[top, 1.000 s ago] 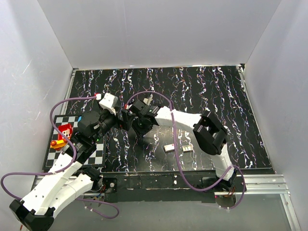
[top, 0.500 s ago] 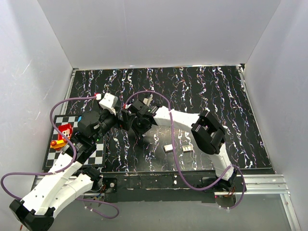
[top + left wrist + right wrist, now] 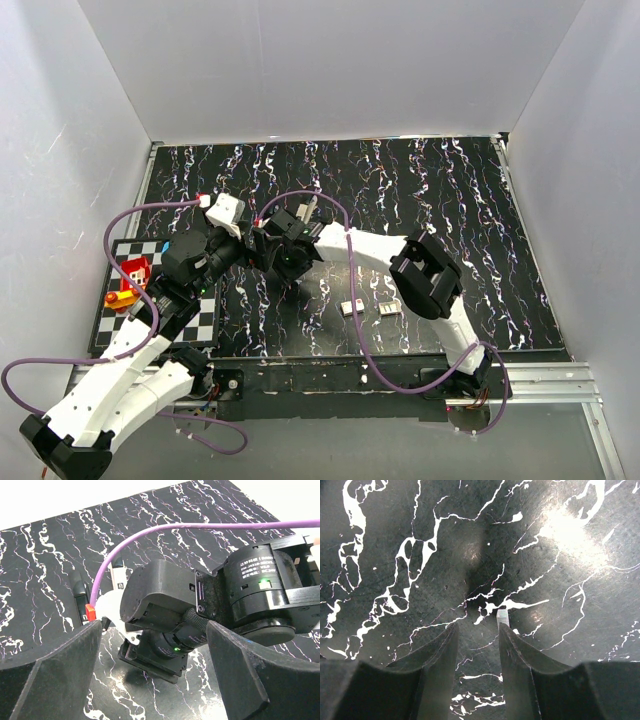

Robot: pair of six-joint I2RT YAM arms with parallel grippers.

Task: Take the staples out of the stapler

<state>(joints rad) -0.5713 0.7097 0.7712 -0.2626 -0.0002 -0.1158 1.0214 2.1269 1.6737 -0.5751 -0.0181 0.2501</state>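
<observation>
Left gripper point(image 3: 152, 625) spread wide and empty beside the right arm's wrist point(image 3: 260, 590) — likely ready to steady the stapler point(image 3: 79, 596), which seems to lie on the counter point(image 3: 560, 540) just beyond; right gripper point(image 3: 477, 630) points down at a slant, jaws narrowly parted, grasping nothing — probably lining up.

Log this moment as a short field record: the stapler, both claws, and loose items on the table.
left claw: open wide, facing the right arm's wrist
right claw: open, narrow gap, only table between its fingers
stapler: dark body mostly hidden behind that wrist; in neither claw
silvery piece: by one right fingertip; contact unclear
silvery blocks: two, apart, on the table beside the right arm
checkered mat: left side, holds a red toy house
</observation>
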